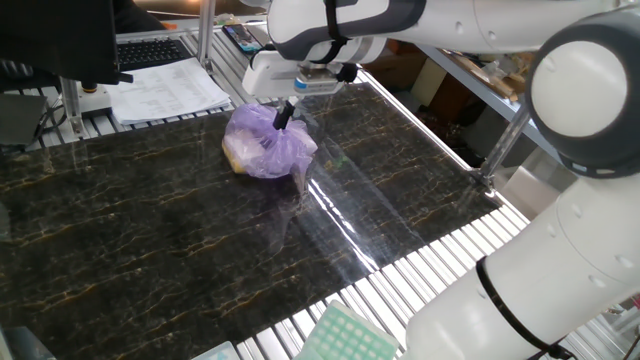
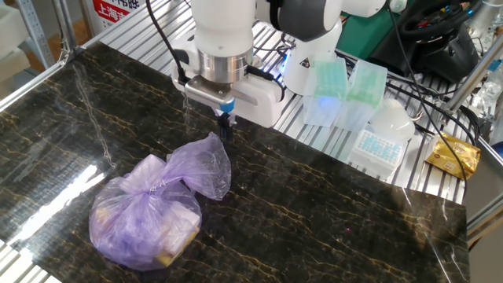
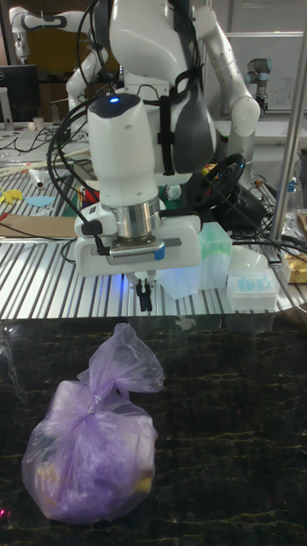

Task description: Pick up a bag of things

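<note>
The bag of things [image 2: 145,212] is a lilac translucent plastic bag, knotted, lying on the dark marble tabletop [image 2: 314,220]. Yellowish contents show through its lower part, and its loose top flap [image 2: 206,165] sticks up toward the arm. My gripper [image 2: 225,126] hangs just above and behind that flap, its black fingers pressed together with nothing between them. In the one fixed view the gripper [image 1: 284,117] sits over the bag [image 1: 262,148] at its far edge. The tall fixed view shows the gripper [image 3: 145,296] a short gap above the bag's flap [image 3: 128,358].
Green and white pipette-tip boxes [image 2: 346,86] and a white lidded box [image 2: 381,134] stand on the slatted frame behind the tabletop. A yellow packet [image 2: 450,153] lies at the right. Papers [image 1: 165,88] and a keyboard lie beyond the bag. A green rack [image 1: 345,335] is at the near edge.
</note>
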Controlling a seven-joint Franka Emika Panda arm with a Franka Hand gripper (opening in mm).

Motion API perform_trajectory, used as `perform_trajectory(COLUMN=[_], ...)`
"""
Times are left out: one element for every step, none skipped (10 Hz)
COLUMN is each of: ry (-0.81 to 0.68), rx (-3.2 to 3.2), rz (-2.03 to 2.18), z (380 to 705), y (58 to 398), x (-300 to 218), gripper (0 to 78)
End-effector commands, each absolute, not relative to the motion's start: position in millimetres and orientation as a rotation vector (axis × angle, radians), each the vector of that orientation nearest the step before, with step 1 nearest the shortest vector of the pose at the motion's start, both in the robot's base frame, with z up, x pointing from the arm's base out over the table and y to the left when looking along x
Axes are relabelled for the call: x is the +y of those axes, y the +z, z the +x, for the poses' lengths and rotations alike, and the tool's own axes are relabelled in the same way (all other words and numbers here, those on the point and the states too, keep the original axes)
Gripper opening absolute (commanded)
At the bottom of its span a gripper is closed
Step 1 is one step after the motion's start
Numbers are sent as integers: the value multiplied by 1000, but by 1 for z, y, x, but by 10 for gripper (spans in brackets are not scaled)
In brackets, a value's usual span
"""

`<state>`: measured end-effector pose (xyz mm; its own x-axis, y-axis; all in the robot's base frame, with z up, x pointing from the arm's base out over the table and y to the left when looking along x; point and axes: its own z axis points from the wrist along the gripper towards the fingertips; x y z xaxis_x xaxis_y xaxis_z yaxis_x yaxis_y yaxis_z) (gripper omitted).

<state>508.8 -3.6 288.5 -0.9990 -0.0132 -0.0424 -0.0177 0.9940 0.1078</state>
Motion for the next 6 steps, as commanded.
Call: perform_trajectory(ry=[171,176,175,175,174,174], rx=[3089,3088,3087,3086,3087,3087], rz=[-54,-56,-48,-45,-35,-33], z=[519,521,523,523,526,529], y=[283,281,279,278,274,270], x=[-13,-17,-19,-19,-20,-20], gripper=[0,0,0,0,0,0])
